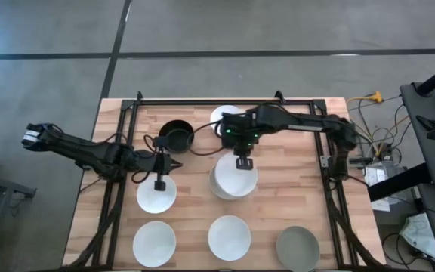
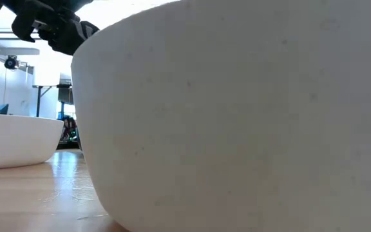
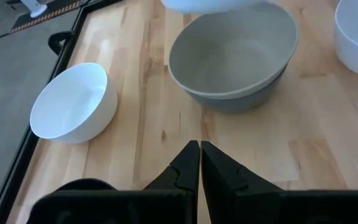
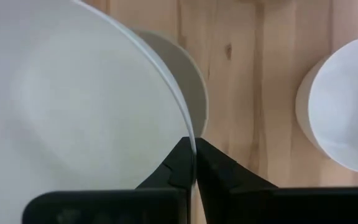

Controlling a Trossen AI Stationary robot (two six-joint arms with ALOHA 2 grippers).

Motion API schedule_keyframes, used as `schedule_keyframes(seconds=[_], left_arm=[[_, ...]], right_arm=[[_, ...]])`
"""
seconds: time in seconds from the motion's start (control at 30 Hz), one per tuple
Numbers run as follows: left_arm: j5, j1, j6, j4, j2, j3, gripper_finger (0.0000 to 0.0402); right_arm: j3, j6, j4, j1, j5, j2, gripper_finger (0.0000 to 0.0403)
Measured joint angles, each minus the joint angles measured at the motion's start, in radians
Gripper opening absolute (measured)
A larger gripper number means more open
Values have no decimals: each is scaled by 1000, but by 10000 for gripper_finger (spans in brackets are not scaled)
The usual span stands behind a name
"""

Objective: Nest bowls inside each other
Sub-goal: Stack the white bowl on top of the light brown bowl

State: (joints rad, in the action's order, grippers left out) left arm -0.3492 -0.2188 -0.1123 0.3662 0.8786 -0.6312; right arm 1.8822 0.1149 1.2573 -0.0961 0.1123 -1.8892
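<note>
My right gripper (image 1: 244, 162) is shut on a white bowl (image 1: 234, 181) over the table's middle. Under that bowl stands a grey bowl (image 3: 232, 50) nested in a second grey one (image 3: 241, 99); its pale rim (image 4: 194, 81) shows beside the held bowl in the right wrist view. My left gripper (image 1: 159, 183) is shut and holds nothing; it hovers over another white bowl (image 1: 155, 198), left of the stack. A black bowl (image 1: 176, 136) and a white bowl (image 1: 223, 115) stand toward the far edge. Two white bowls (image 1: 155, 242) (image 1: 229, 236) and a grey bowl (image 1: 298, 248) stand along the near edge. My right gripper (image 4: 194, 149) pinches the white bowl's rim (image 4: 188, 127), one finger inside the bowl and one outside. The fingers come from above, pointing down. The bowl (image 3: 216, 4) hangs above the grey stack, apart from it.
A black metal frame (image 1: 119, 189) runs around the wooden table top. Bare wood lies between the bowls and on the table's right part (image 1: 293, 181). In the low view one white bowl (image 2: 237, 116) fills most of the picture, with another (image 2: 11, 138) to its left.
</note>
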Motion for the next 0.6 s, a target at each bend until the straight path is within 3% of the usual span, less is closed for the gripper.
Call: schedule_keyframes(seconds=[0.27,0.6], left_arm=[[-2,0,56,111,-34,0,1],[-3,0,81,117,-42,0,1]], right_arm=[[236,173,187,-10,1,-189,11],[292,343,205,-9,0,-307,11]])
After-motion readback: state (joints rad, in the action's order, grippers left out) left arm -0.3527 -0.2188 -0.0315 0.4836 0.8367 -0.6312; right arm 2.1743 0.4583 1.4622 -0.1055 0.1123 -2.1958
